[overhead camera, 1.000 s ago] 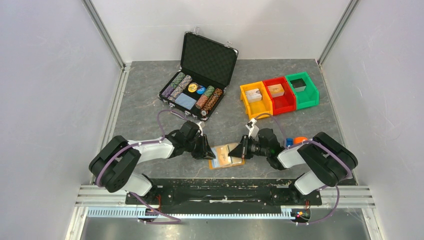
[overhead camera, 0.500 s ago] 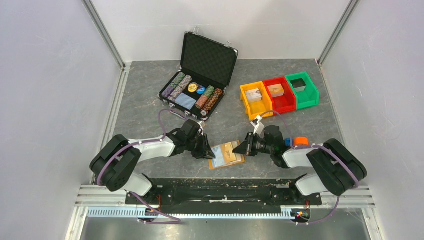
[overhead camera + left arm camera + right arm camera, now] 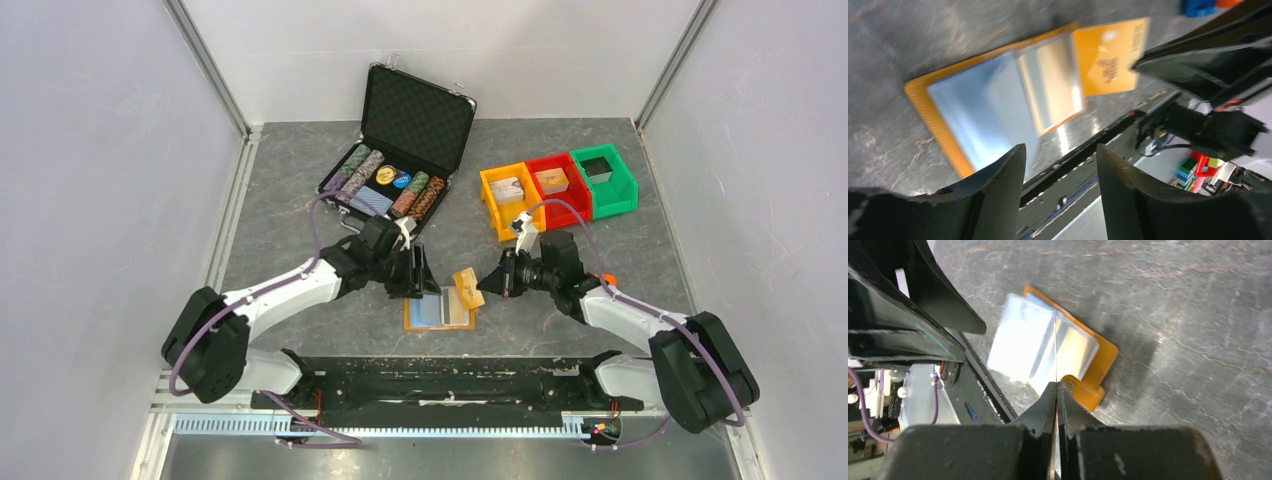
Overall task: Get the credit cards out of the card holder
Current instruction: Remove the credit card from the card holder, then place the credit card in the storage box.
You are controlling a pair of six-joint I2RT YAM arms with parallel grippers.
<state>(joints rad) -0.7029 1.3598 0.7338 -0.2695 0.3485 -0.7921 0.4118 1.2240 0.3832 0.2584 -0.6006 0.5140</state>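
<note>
At the card holder (image 3: 1104,357), right jaws pinch a card (image 3: 1110,60); left jaws gape empty.

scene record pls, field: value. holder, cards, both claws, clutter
holder: orange card holder, flat on table
on holder: light blue card, grey card
held card: yellow-orange printed card, clear of holder
left claw: open, empty, by holder's left side
right claw: shut on yellow-orange printed card
clutter: open chip case; yellow, red, green bins
</note>
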